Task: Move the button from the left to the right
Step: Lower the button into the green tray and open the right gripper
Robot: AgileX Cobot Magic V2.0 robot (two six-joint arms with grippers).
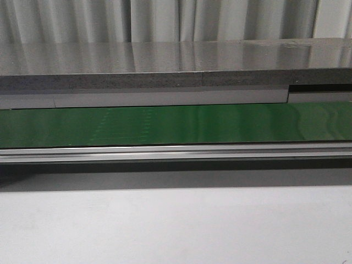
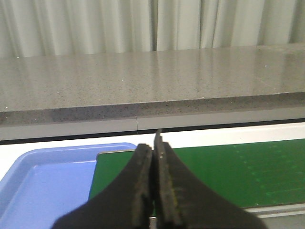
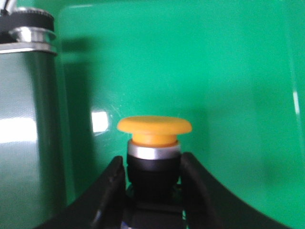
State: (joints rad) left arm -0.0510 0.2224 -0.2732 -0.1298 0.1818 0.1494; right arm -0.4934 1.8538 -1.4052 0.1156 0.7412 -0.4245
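In the right wrist view the button (image 3: pixel 154 128) has a round orange-yellow cap, a silver ring and a black body. My right gripper (image 3: pixel 152 163) is shut on its black body, one finger on each side, and holds it over the inside of a glossy green tray (image 3: pixel 228 71). In the left wrist view my left gripper (image 2: pixel 151 145) is shut with nothing between its fingers. It hangs over the end of the green conveyor belt (image 2: pixel 238 167), beside a blue tray (image 2: pixel 43 176). Neither gripper nor the button shows in the front view.
The green conveyor belt (image 1: pixel 176 124) runs across the front view with an aluminium rail (image 1: pixel 176 151) before it and a grey speckled shelf (image 1: pixel 165 60) behind. White table (image 1: pixel 176 225) lies in front. The belt's end roller (image 3: pixel 28 38) stands beside the green tray.
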